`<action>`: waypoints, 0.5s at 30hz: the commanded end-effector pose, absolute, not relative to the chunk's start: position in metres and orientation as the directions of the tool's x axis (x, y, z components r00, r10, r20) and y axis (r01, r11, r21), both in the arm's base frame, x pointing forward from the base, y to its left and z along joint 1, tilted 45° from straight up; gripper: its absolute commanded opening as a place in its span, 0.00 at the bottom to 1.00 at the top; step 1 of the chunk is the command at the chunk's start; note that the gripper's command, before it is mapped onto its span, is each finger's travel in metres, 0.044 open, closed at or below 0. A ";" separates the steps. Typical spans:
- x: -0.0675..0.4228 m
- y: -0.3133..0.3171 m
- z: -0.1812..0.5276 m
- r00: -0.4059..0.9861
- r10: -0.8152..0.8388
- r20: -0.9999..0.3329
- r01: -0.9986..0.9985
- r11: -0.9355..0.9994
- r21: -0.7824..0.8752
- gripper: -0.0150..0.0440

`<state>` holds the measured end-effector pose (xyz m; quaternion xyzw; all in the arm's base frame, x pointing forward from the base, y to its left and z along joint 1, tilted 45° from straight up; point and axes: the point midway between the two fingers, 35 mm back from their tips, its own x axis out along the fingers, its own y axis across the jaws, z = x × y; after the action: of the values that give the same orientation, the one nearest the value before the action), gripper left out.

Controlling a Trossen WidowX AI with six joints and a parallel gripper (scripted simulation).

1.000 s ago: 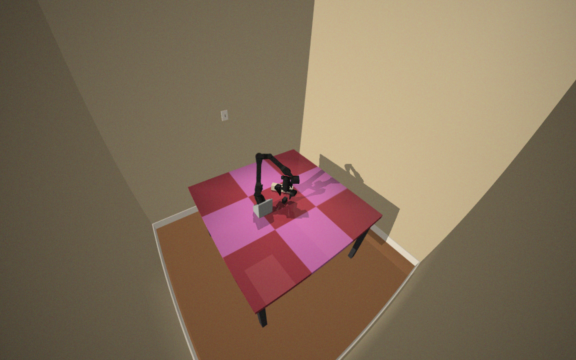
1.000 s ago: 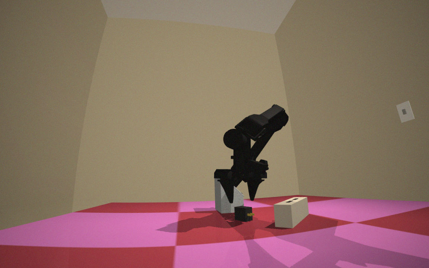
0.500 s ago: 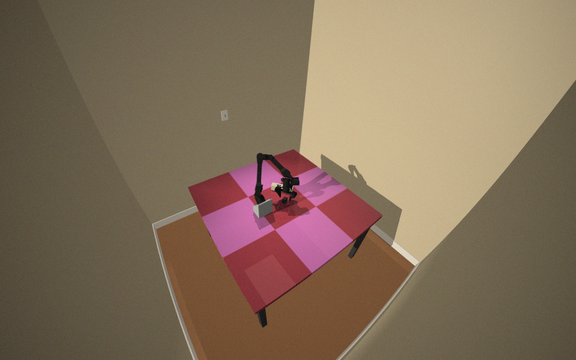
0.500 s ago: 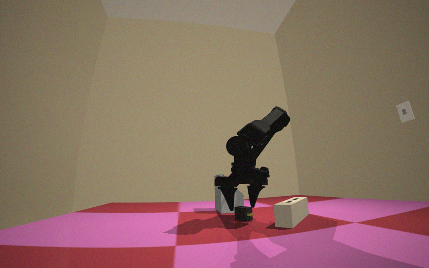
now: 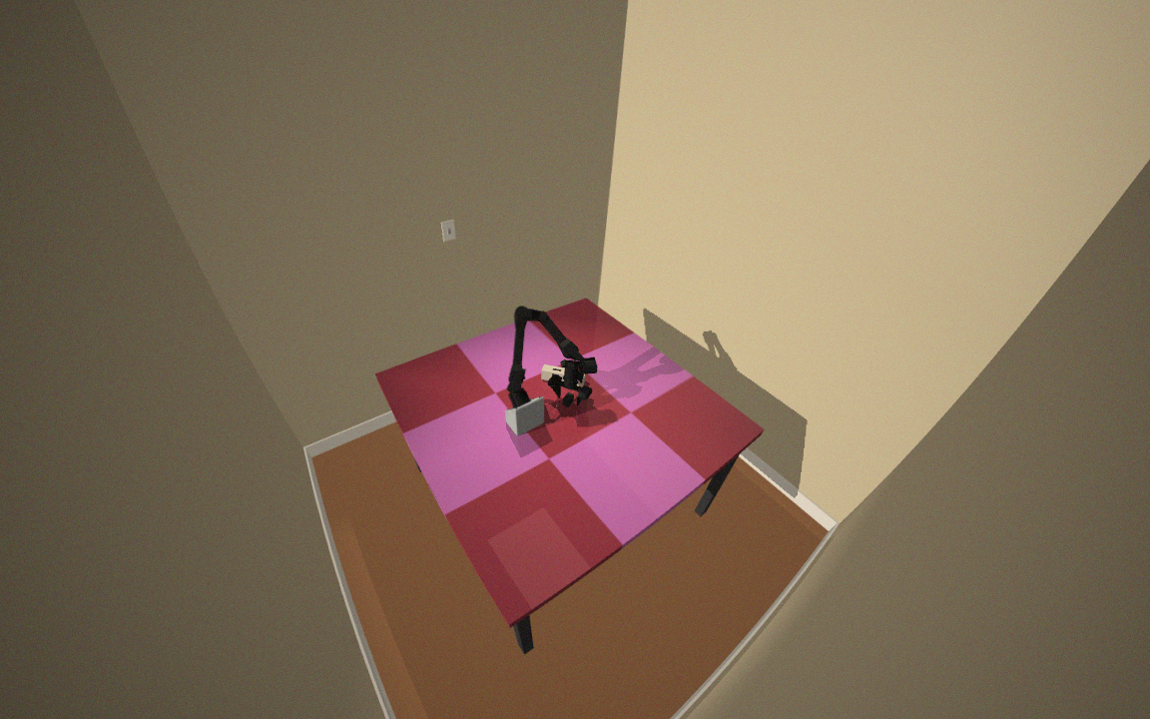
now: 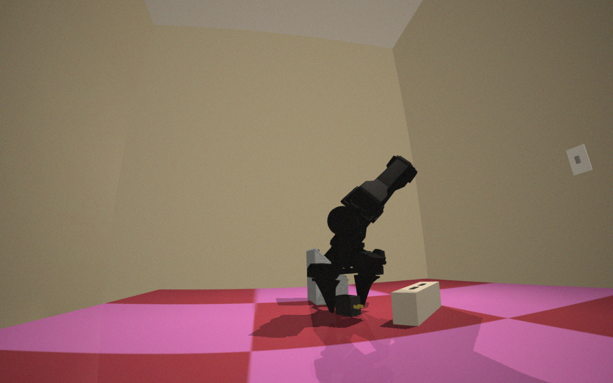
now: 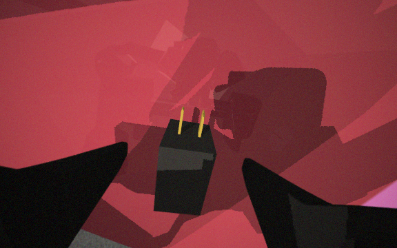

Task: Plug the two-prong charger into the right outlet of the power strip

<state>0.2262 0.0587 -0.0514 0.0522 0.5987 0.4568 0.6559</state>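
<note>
The black two-prong charger (image 7: 185, 172) (image 6: 347, 305) lies on its side on the red square of the table, its two yellow prongs (image 7: 191, 122) pointing away from the wrist camera. My gripper (image 7: 187, 156) (image 6: 345, 300) (image 5: 572, 396) is open and low, with one finger on each side of the charger and a gap on both sides. The cream power strip (image 6: 415, 301) (image 5: 552, 370) lies flat just to the right in the exterior view, its two outlets facing up.
A grey block (image 6: 315, 278) (image 5: 525, 416) stands right behind the gripper by the arm's base. The checkered table (image 5: 615, 482) has edges far from the work area. A wall plate (image 6: 579, 159) hangs on the wall.
</note>
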 end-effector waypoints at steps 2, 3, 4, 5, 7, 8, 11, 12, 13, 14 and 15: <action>0.223 0.061 -0.054 -0.141 0.667 -0.732 -0.524 0.577 0.627 1.00; 0.226 0.060 -0.052 -0.136 0.662 -0.737 -0.536 0.577 0.617 0.96; 0.226 0.060 -0.052 -0.136 0.662 -0.737 -0.536 0.577 0.617 0.91; 0.226 0.060 -0.052 -0.136 0.662 -0.737 -0.536 0.577 0.617 0.87; 0.226 0.060 -0.052 -0.136 0.662 -0.737 -0.536 0.577 0.617 0.78; 0.226 0.060 -0.052 -0.136 0.662 -0.737 -0.536 0.577 0.617 0.73; 0.226 0.060 -0.052 -0.136 0.662 -0.737 -0.536 0.577 0.617 0.60; 0.226 0.060 -0.052 -0.136 0.662 -0.737 -0.536 0.577 0.617 0.56; 0.226 0.060 -0.052 -0.136 0.662 -0.737 -0.536 0.577 0.617 0.51; 0.226 0.060 -0.052 -0.136 0.662 -0.737 -0.536 0.577 0.617 0.50; 0.226 0.060 -0.052 -0.136 0.662 -0.737 -0.536 0.577 0.617 0.49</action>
<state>0.2254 0.0597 -0.0526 0.0531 0.5994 0.4569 0.6551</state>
